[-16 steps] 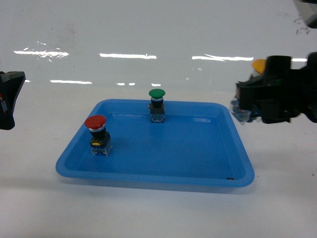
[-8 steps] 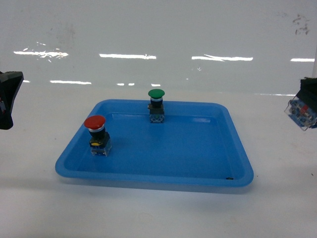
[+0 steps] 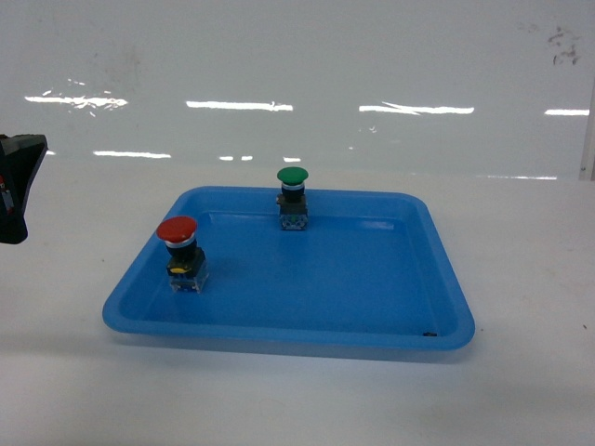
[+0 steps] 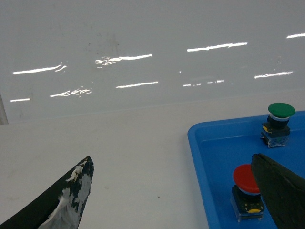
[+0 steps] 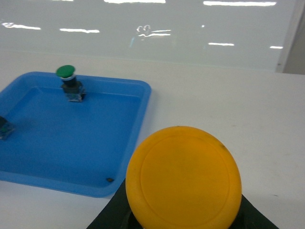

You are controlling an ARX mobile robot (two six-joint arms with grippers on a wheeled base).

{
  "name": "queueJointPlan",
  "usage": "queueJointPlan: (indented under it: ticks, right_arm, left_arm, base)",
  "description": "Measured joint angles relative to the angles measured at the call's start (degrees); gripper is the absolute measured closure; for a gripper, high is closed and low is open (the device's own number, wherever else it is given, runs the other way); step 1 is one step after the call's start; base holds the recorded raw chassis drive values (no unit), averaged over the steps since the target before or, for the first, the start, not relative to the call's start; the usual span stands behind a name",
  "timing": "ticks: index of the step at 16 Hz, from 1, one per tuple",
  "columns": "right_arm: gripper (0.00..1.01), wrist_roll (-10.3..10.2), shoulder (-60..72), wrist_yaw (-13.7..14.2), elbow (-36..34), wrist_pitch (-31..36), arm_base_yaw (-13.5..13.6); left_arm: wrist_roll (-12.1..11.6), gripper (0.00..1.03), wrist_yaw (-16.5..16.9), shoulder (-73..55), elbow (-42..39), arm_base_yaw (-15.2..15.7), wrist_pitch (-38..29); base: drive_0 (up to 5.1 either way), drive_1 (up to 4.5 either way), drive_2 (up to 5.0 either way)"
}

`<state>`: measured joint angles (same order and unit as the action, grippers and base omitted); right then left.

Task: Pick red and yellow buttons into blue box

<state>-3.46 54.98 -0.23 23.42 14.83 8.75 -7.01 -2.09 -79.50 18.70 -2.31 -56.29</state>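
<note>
White and glossy, the table (image 3: 521,279) runs back to a pale wall streaked with reflected ceiling lights. On it sits a shallow blue tray (image 3: 372,321); the deep blue box that is the goal shows in none of the three views, so its position cannot be told.

That is the main risk. The right end effector (image 5: 186,217) lies outside the head view and carries the yellow button (image 5: 183,176), clamped by its body with the cap facing the wrist camera and filling the lower frame, out over bare table to the right of the tray. If the release comes before the arm is truly above the box, the button lands on the slick table and may roll on its rounded cap. The grip itself can hardly be judged: only dark finger edges show beneath the cap, so a slip in transit could go unseen.

The left end effector (image 4: 176,191) hangs spread wide and empty well to the left of the tray, high above the table. The red button (image 3: 180,253) stands upright near the tray's left wall. Closeness to that wall is a second hazard: a finger coming down could strike the rim or tip the top-heavy button.

The green button (image 3: 294,199) stands at the far wall, well apart from the red one, so grabbing it by mistake seems unlikely.
</note>
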Motion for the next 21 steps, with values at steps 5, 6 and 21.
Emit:
queueJointPlan:
  ticks: [5, 6, 21]
  right_arm:
    - [0.76, 0.1, -0.8, -1.9, -0.6, -2.1, -2.4]
    - [0.76, 0.1, -0.8, -1.9, -0.6, -2.1, -2.4]
    - [0.76, 0.1, -0.8, -1.9, -0.6, -2.1, -2.4]
  left_arm:
    - [-0.8, 0.05, 0.4, -1.2, 0.6, -0.4, 0.2]
    - [-1.2, 0.05, 1.7, -4.1, 2.8, -1.1, 2.7]
    - [-6.1, 0.05, 14.6, -17.9, 12.7, -8.1, 12.7]
  base:
    - [0.0, 0.0, 0.0]
    - [0.0, 0.0, 0.0]
    - [0.0, 0.0, 0.0]
